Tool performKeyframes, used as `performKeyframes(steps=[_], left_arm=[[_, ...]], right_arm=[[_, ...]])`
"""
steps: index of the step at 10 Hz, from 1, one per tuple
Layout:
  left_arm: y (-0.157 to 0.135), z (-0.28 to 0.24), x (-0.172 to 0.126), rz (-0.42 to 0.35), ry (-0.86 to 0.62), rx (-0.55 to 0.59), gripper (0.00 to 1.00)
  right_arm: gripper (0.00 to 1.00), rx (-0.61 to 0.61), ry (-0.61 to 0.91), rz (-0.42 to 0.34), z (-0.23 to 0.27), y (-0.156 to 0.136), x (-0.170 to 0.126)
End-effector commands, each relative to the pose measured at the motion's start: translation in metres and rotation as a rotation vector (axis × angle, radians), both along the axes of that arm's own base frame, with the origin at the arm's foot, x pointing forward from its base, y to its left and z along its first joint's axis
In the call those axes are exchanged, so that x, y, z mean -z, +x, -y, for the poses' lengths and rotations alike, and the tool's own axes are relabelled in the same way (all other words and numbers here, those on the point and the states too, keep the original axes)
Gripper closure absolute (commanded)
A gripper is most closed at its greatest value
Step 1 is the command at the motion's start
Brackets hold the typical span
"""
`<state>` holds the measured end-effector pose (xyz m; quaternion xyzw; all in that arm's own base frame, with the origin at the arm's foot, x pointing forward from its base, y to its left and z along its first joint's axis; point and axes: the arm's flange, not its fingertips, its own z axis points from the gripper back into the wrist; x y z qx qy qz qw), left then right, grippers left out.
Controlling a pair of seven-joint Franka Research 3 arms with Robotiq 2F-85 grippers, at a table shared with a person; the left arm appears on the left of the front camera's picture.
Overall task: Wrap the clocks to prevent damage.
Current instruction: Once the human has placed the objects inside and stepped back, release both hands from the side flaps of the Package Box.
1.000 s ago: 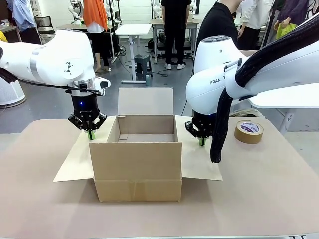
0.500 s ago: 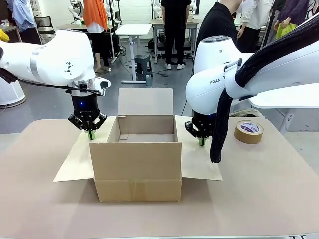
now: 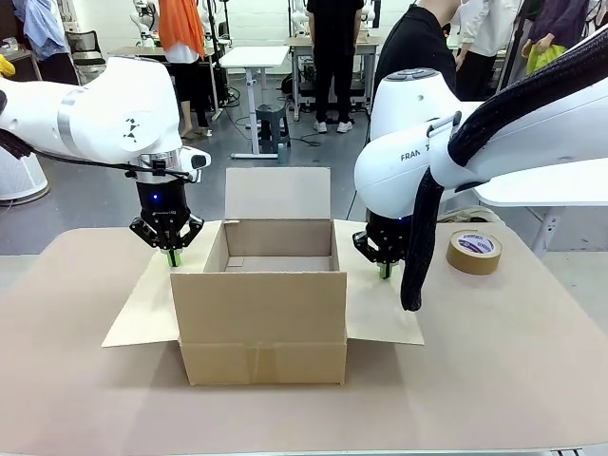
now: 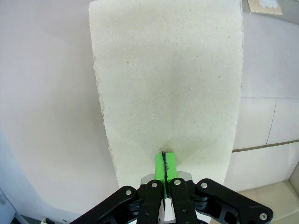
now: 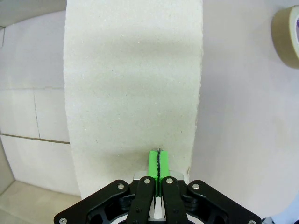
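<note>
Mid-tabletop, toward the near edge: cardboard box (image 3: 258, 304), open. Rear flap (image 3: 277, 193) upright, left flap (image 3: 142, 304) and right flap (image 3: 380, 309) spread out to the sides. What shows of the inside is bare cardboard.

- Left gripper (image 3: 172, 256): green pads pressed together, holding nothing, tip down at the left flap. Touching or just above, cannot tell.
- Right gripper (image 3: 384, 271): pads together likewise, empty, tip at the right flap near the box wall.
- Tape roll (image 3: 474, 251): flat on the table (image 3: 494, 380), toward the far right corner, apart from the box.
- Clocks: cannot tell where they are; no wrapping visible either.

Judgement: task at its very start. Box stands open and ready, nothing wrapped, nothing packed. Wrapping, loading and closing all remain.
</note>
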<state>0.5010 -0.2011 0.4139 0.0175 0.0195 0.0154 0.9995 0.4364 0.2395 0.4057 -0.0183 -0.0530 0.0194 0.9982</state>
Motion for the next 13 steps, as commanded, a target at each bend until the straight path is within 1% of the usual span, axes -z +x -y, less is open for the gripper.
performKeyframes(steps=[1, 13], left_arm=[[-0.0006, -0.0010, 0.0010, -0.006, 0.010, 0.003, 1.00], [-0.0006, -0.0010, 0.0010, -0.006, 0.010, 0.003, 1.00]], right_arm=[[0.99, 0.000, -0.003, -0.002, 0.0005, -0.0006, 0.0019], [0.99, 0.000, -0.003, -0.002, 0.0005, -0.0006, 0.0019]])
